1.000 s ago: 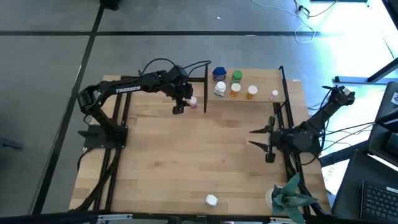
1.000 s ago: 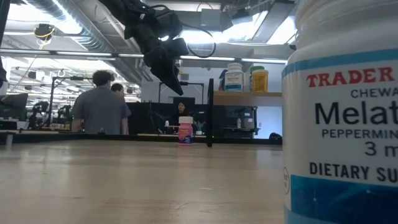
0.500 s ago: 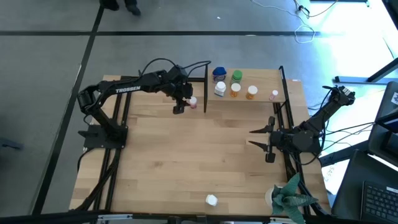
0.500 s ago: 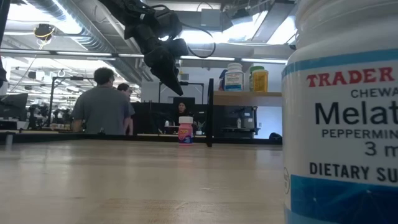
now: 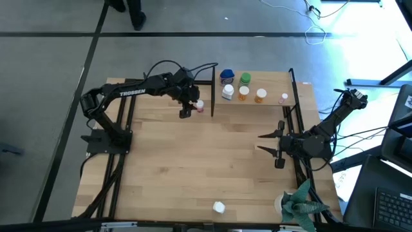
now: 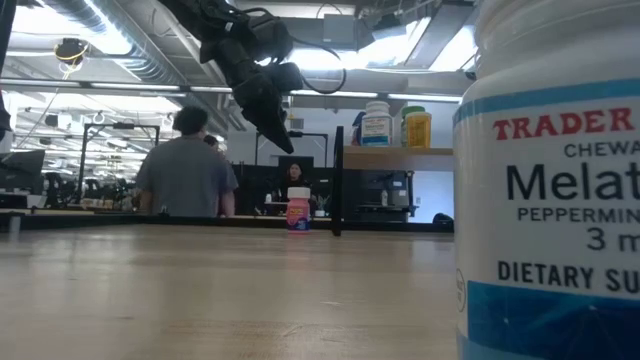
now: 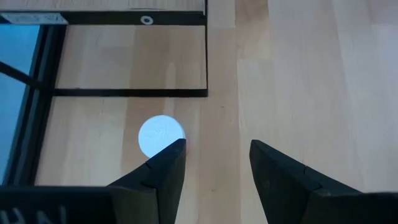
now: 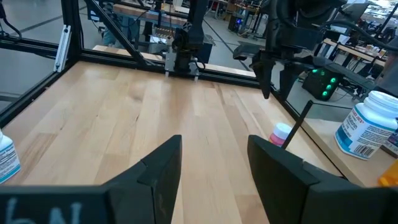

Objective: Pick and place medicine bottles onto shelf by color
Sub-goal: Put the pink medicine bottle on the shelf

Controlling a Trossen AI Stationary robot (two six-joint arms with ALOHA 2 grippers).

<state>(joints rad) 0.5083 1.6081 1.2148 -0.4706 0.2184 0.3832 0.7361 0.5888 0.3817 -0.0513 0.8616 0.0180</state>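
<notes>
The shelf (image 5: 254, 96) stands at the far edge of the table (image 5: 193, 167), a light wood board between thin black uprights. On it sit a blue-capped dark blue bottle (image 5: 226, 76), a green bottle (image 5: 245, 79), a white bottle (image 5: 227, 93), two orange bottles (image 5: 243, 93) (image 5: 260, 96), and a tiny pink one (image 5: 284, 98) near the right-hand upright.

Just outside the shelf's left upright, a pink bottle with a white cap (image 5: 199, 106) stands upright on the tabletop. The left gripper (image 5: 185, 111) hangs above the table close beside that pink bottle, pointing downward, on the side away from the shelf. Its fingers (image 7: 163, 171) are spread with nothing between them, and its wrist camera shows the bottle's round white cap just beside one fingertip, not inside the gap.

The right gripper (image 5: 267, 143) waits well away from the shelf toward the table's right edge, its fingers (image 8: 163, 163) also apart and holding nothing.

A white bottle with a blue label (image 5: 219, 207) stands far from the shelf at the table's near edge, with a green paper plant (image 5: 299, 205) off to its right. Beyond the shelf, in the room behind, a person (image 6: 186, 170) stands with their back to the table.
</notes>
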